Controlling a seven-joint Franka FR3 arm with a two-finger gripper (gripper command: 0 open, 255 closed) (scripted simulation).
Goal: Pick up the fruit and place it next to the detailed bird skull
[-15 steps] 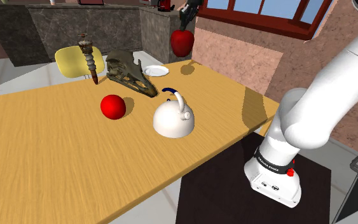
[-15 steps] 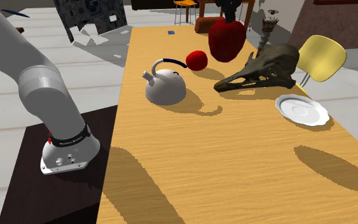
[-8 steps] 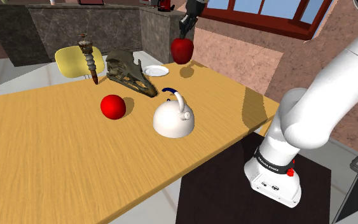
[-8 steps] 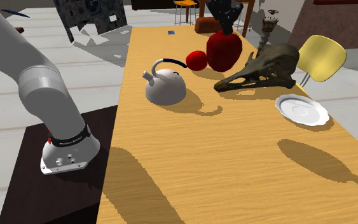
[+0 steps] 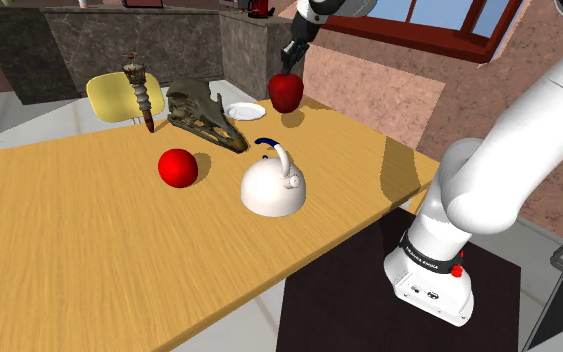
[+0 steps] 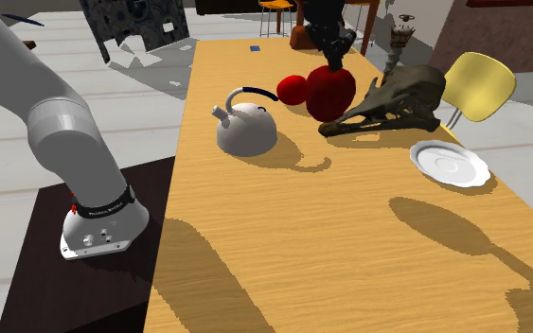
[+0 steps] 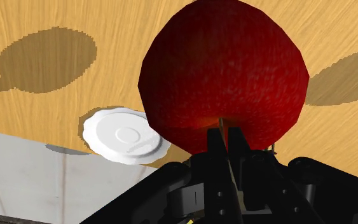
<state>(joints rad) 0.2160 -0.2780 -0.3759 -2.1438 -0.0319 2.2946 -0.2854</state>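
Light wooden desk [image 5: 89, 230]: black jaws pinched shut on the stem of the dark red apple [image 5: 286, 92]. The apple hangs over the desk near the small white plate [image 5: 244, 110]. The brown bird skull [image 5: 205, 115] lies beside the plate.

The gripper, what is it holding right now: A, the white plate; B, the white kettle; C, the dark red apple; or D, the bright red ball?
C: the gripper is shut on the top of the dark red apple, which hangs clear above the table.
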